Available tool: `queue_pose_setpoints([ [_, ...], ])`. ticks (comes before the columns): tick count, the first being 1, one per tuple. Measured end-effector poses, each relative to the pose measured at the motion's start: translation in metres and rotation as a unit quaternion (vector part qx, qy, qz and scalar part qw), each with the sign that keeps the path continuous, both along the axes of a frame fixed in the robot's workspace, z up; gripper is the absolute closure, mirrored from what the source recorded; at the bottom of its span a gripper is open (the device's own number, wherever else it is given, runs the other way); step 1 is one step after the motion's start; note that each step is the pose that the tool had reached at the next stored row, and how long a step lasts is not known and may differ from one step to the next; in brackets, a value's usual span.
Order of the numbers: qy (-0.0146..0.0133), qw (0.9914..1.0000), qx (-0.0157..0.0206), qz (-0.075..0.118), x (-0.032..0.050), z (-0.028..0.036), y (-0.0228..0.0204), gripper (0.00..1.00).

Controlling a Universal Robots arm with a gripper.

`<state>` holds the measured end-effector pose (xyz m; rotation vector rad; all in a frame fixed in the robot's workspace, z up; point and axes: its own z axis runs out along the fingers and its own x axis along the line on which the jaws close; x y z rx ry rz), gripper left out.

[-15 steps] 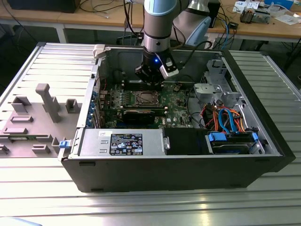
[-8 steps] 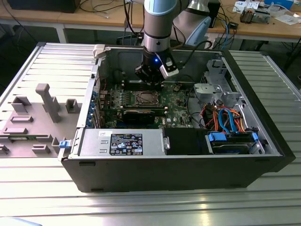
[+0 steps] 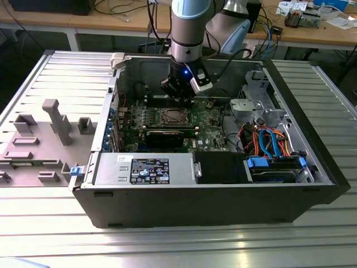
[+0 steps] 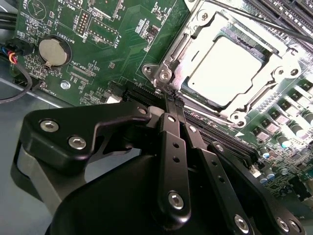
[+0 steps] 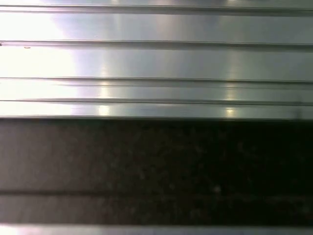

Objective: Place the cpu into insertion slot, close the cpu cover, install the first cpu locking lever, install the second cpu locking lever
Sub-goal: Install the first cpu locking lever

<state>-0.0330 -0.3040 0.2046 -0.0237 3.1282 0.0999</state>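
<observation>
The cpu (image 4: 227, 68), a flat square chip with a silver-grey top, lies in the insertion slot (image 3: 170, 116) on the green motherboard. The cpu cover (image 4: 182, 46), a silvery frame, lies flat around the chip, which shows through its window. A thin dark lever rod (image 4: 264, 22) runs along one side of the socket. My gripper (image 4: 173, 100) is shut, its black fingers pressed together with nothing visible between them. Its tips sit just beside a corner of the socket's metal rim (image 4: 162, 74). In the exterior view the gripper (image 3: 178, 94) hangs inside the open case, just behind the socket.
A coin battery (image 4: 55, 51) and long black slots (image 4: 220, 139) flank the socket. The case (image 3: 223, 195) also holds a power supply (image 3: 145, 167), a black card (image 3: 164, 137) and a drive cage with blue and orange cables (image 3: 268, 142). A grey fixture (image 3: 56, 120) stands outside on the ribbed table.
</observation>
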Motion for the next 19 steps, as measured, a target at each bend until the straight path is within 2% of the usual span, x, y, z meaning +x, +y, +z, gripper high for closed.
queue_pose_setpoints([
  [5, 0.0, 1.0, -0.0001, 0.0, -0.0001, 0.0, -0.0036, 0.89],
  [9, 0.0001, 1.0, 0.0008, 0.0, -0.0001, -0.0005, -0.0037, 0.89],
  [11, -0.0002, 1.0, 0.0021, 0.0, 0.0, -0.0027, -0.0034, 0.89],
  [12, 0.0001, 1.0, 0.0011, 0.0, 0.0, -0.0039, -0.0036, 0.89],
  [13, 0.0002, 1.0, 0.0019, 0.0, 0.0, -0.0041, -0.0038, 0.89],
  [15, 0.0002, 0.99995, 0.0096, 0.0, -0.0001, -0.0041, -0.0039, 0.89],
  [16, 0.0002, 0.9998, 0.02, 0.0, 0.0, -0.0043, -0.0036, 0.89],
  [17, 0.0002, 0.99963, 0.027, 0.0, 0.0, -0.004, -0.0035, 0.89],
  [19, -0.0001, 0.99958, 0.0289, 0.0, 0.0, -0.0011, -0.0034, 0.89],
])
